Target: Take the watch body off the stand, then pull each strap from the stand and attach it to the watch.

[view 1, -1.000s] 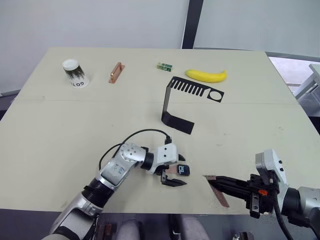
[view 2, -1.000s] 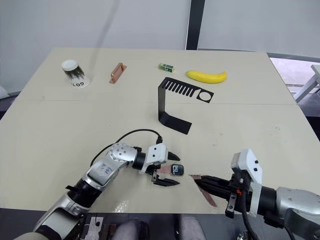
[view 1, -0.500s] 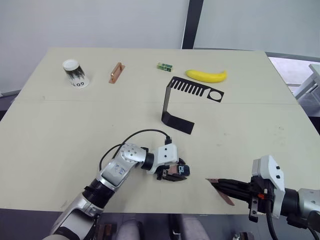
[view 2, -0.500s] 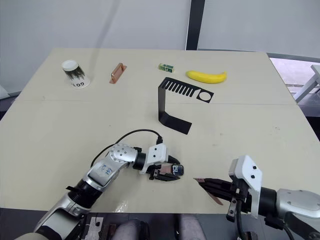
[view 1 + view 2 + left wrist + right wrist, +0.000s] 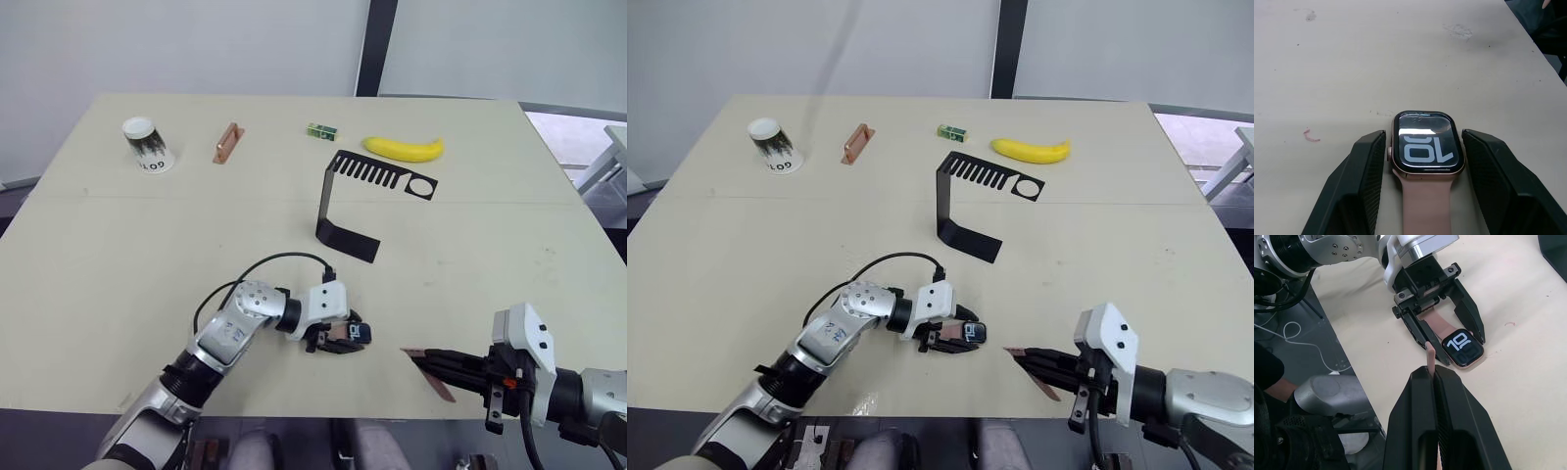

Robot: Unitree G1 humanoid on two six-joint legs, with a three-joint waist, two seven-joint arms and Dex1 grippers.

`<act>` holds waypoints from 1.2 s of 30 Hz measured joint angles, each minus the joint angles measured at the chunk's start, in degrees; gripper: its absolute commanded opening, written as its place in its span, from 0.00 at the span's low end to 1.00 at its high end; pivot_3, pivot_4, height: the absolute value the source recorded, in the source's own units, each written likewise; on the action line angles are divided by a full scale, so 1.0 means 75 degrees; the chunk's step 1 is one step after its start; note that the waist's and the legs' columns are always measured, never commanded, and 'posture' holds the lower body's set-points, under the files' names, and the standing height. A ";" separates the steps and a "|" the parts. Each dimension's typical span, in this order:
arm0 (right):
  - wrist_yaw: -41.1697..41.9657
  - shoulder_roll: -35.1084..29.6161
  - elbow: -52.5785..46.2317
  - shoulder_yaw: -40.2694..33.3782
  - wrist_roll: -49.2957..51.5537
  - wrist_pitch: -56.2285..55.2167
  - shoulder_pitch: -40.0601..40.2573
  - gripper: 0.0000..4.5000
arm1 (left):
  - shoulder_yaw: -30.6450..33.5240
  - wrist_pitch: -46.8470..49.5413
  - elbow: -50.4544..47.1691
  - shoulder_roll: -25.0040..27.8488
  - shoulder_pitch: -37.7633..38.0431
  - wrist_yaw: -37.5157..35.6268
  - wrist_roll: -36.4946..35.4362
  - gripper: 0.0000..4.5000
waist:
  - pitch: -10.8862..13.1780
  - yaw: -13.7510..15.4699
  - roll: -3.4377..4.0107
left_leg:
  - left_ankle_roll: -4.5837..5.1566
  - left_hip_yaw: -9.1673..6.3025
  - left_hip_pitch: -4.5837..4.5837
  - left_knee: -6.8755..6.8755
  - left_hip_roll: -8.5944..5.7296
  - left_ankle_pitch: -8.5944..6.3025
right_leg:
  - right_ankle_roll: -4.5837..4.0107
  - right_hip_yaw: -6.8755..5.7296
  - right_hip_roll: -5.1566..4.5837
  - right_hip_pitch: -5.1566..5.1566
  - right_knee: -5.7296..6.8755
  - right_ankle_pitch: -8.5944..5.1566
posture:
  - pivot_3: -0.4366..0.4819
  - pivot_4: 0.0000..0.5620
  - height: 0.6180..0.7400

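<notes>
The light is bright, even and diffuse. On the bench (image 5: 118, 245) the shadows are soft and short: the stand (image 5: 364, 201) throws only a faint one, lying close to its foot. At 3 o'clock in the head views a window area is overexposed to near white. The watch body (image 5: 1423, 143) shows a mild pale reflection on its glass, at 12 o'clock of the screen. In the left wrist view the black fingers (image 5: 1359, 186) are slightly soft, while the bench surface stays sharp.
</notes>
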 measured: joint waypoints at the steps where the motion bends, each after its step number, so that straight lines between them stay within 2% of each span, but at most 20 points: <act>1: 0.0000 0.0000 0.0006 0.0000 0.0000 0.0000 -0.0006 0.00 | 0.0000 0.0038 -0.0037 0.0005 0.0002 0.0022 0.0024 0.60 | 0.0000 0.0000 0.0000 | 0.0000 0.0000 0.0000 0.0001 0.0000 0.0000 | 0.0000 0.0000 0.0000 0.0000 0.0000 0.0000 | 0.48 0.27 1.00; 10: 0.0000 0.0000 0.0131 0.0000 0.0003 0.0004 -0.0106 0.00 | 0.0000 0.0193 -0.0108 -0.0007 0.0002 0.0092 0.0066 0.60 | -0.0001 0.0004 -0.0001 | 0.0001 0.0001 0.0001 0.0008 -0.0001 0.0000 | 0.0000 0.0001 0.0000 0.0004 0.0005 0.0000 | 0.48 0.27 1.00; 14: 0.0000 -0.0001 0.0160 0.0000 -0.0001 0.0005 -0.0131 0.00 | 0.0009 0.0256 -0.0115 -0.0019 -0.0003 0.0187 0.0069 0.35 | -0.0002 0.0003 -0.0002 | 0.0001 0.0000 0.0002 0.0012 -0.0001 0.0000 | 0.0000 0.0002 0.0000 0.0005 0.0009 0.0000 | 0.48 0.27 1.00; 23: 0.0117 -0.0011 0.0177 0.0003 -0.0352 -0.0108 -0.0206 0.00 | 0.0066 0.0339 -0.0106 0.0159 -0.0080 -0.0040 -0.0050 0.36 | -0.0004 -0.0011 -0.0002 | -0.0001 0.0001 0.0005 0.0016 0.0000 0.0001 | -0.0001 0.0003 0.0003 0.0005 0.0015 0.0000 | 0.48 0.27 1.00; 25: 0.0132 -0.0047 0.0173 0.0130 -0.0657 -0.0216 -0.0365 0.00 | 0.0129 0.0713 -0.0036 0.0155 -0.0277 -0.0182 -0.0237 0.36 | -0.0004 -0.0008 -0.0002 | 0.0000 0.0001 0.0000 0.0032 0.0000 0.0001 | 0.0000 0.0002 0.0004 0.0005 0.0018 0.0000 | 0.48 0.27 1.00; 29: 0.0129 -0.0180 0.0155 0.0524 -0.1668 -0.0733 -0.0809 0.00 | 0.0724 0.2508 0.0466 0.0057 -0.0959 -0.0535 -0.1180 0.36 | -0.0003 -0.0006 -0.0003 | 0.0002 -0.0002 -0.0004 0.0054 -0.0001 -0.0001 | -0.0001 0.0000 0.0009 0.0004 0.0029 -0.0001 | 0.48 0.27 1.00; 30: 0.0129 -0.0259 0.0154 0.0742 -0.2104 -0.0981 -0.0989 0.00 | 0.0869 0.3127 0.0621 0.0024 -0.1224 -0.0661 -0.1485 0.36 | -0.0003 -0.0008 -0.0003 | 0.0002 -0.0003 -0.0010 0.0059 -0.0001 -0.0001 | -0.0001 0.0000 0.0012 0.0002 0.0028 -0.0001 | 0.48 0.27 1.00; 36: 0.0157 -0.0662 0.0285 0.2122 -0.4706 -0.2673 -0.1914 0.00 | 0.1185 0.4680 0.1814 -0.0008 -0.2156 -0.0991 -0.2198 0.36 | -0.0002 -0.0021 -0.0003 | -0.0002 -0.0001 -0.0011 0.0075 0.0003 -0.0006 | 0.0000 0.0006 0.0027 0.0000 0.0033 -0.0005 | 0.48 0.27 1.00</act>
